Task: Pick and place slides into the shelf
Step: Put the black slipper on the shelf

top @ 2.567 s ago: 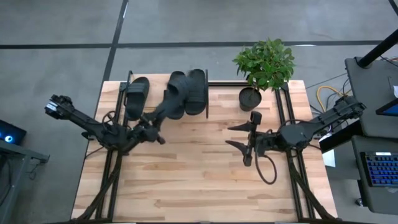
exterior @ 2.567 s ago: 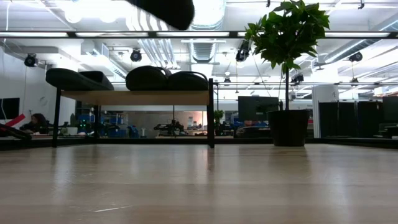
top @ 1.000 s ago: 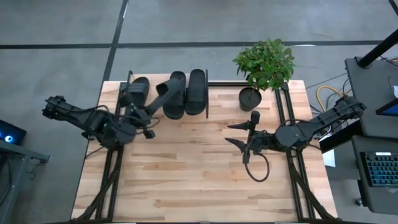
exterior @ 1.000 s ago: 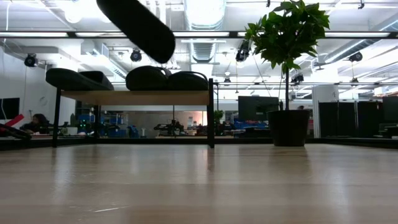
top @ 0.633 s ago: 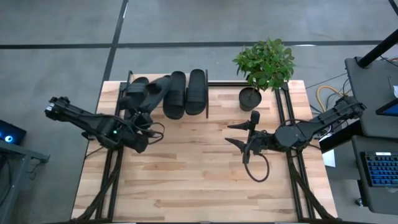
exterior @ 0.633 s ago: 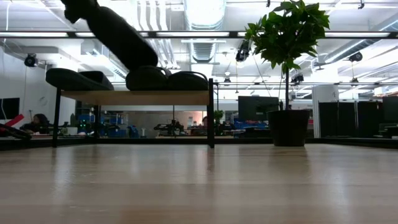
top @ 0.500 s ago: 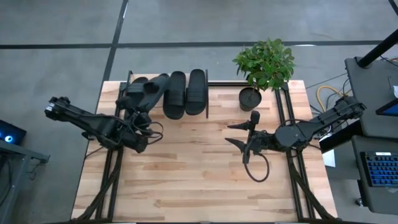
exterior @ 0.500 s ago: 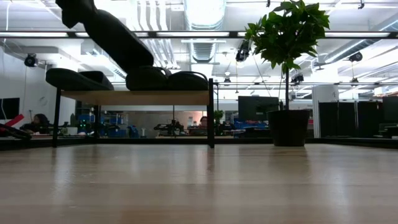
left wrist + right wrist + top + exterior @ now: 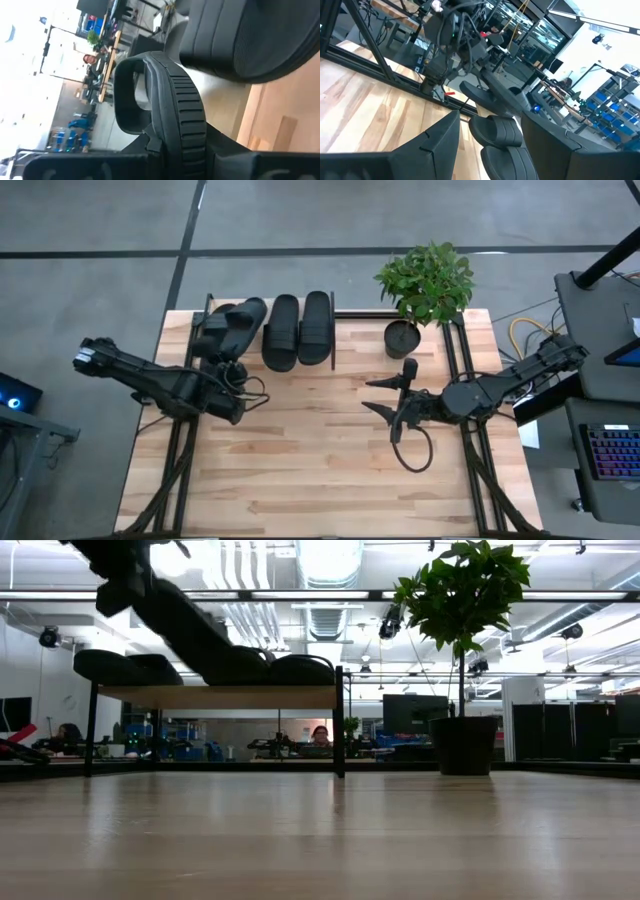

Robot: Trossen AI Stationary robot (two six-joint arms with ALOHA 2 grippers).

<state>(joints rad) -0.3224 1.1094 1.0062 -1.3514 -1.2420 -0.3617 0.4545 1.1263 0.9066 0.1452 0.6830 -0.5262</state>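
Observation:
Several black slides are on the shelf (image 9: 333, 352) at the table's far edge. Two slides (image 9: 300, 330) lie side by side at its right, and another slide (image 9: 213, 332) at its left is partly covered. My left gripper (image 9: 226, 366) is shut on a further slide (image 9: 243, 320), which slants down over the gap between them (image 9: 190, 625). Its far end is low, at the level of the slides on the shelf (image 9: 220, 697). My right gripper (image 9: 398, 396) hangs open over the table's right half, holding nothing. My left gripper holds the slide by its near end (image 9: 172, 150), coming from the table's near left side, slanting slightly down. The fingers themselves show along the bottom edge of the left wrist view. The slide is rolled partly onto its side, near end raised, far end down among the shelf's slides.
A potted plant (image 9: 425, 285) stands on the table right of the shelf. A cable loop (image 9: 412, 448) hangs below my right arm. Black frame rails (image 9: 180, 460) run along both table sides. The near half of the wooden table (image 9: 320, 480) is bare. A person (image 9: 320, 735) sits far behind.
My left gripper has gone down and toward the table's left edge, and its wrist has rolled. The held slide has swung from above the middle slide to the gap beside the leftmost one. Its far end has sunk to shelf level.

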